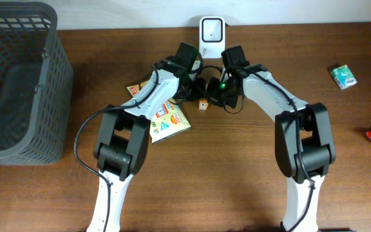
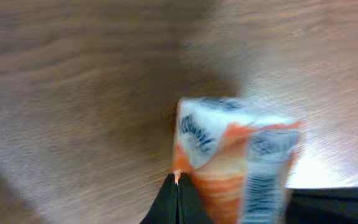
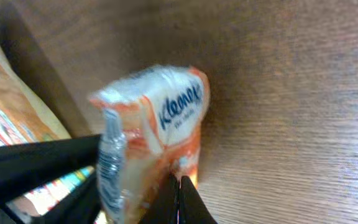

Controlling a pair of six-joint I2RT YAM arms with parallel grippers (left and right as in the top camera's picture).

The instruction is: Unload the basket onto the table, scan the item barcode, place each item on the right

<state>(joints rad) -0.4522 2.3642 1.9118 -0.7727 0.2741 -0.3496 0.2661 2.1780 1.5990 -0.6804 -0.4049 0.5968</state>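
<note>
Two grips, one tissue pack [image 1: 203, 104]: left fingers [image 2: 166, 208] and right fingers [image 3: 194, 211] seemingly pinch its edges shut, holding it low over the table.

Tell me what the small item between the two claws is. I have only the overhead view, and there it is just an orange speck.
Observer: It is a tissue pack, orange and white, with Kleenex printed on it in blue.
Operator: Report the left claw's grip.
Observer: The left claw is shut, pinching the pack's lower corner.
Operator: Now the right.
Observer: The right claw is shut on the pack's bottom edge.
</note>
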